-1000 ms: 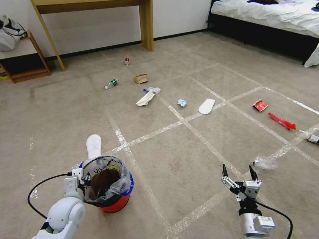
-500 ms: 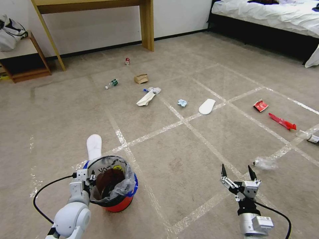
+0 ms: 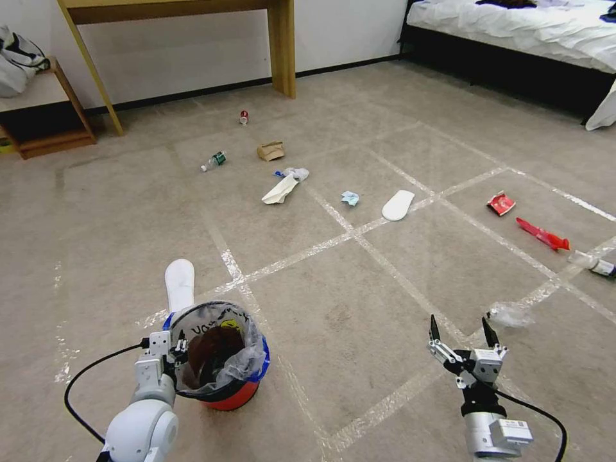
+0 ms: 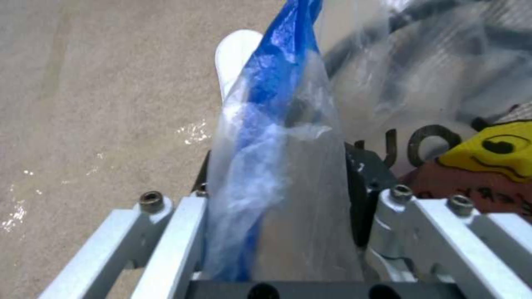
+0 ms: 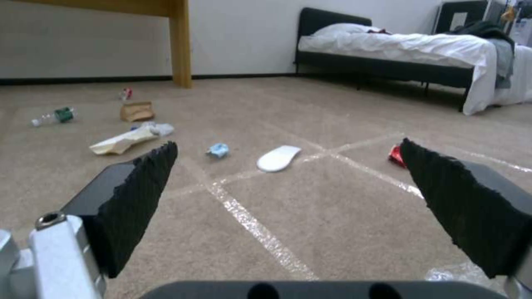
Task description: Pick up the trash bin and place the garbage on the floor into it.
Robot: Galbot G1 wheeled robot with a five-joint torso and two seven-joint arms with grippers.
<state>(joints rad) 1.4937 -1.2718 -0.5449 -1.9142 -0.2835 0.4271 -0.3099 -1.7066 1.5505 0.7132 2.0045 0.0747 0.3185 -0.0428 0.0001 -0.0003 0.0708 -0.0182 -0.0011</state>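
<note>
The trash bin, a small red bucket with a clear blue-edged bag, is low over the carpet at the near left. My left gripper is shut on its rim, and the bag edge is pinched between the fingers. My right gripper hangs open and empty at the near right. Garbage lies scattered: a white foam piece just beyond the bin, another farther off, crumpled paper, blue tissue, a brown carton, a bottle, a red can and red wrappers.
A wooden table leg and a low shelf stand by the far wall. A bed fills the far right. Clear crumpled plastic lies just beyond my right gripper. Tape lines cross the open carpet.
My left gripper has carried the bin a little to the right. The right gripper has stayed open in much the same place.
</note>
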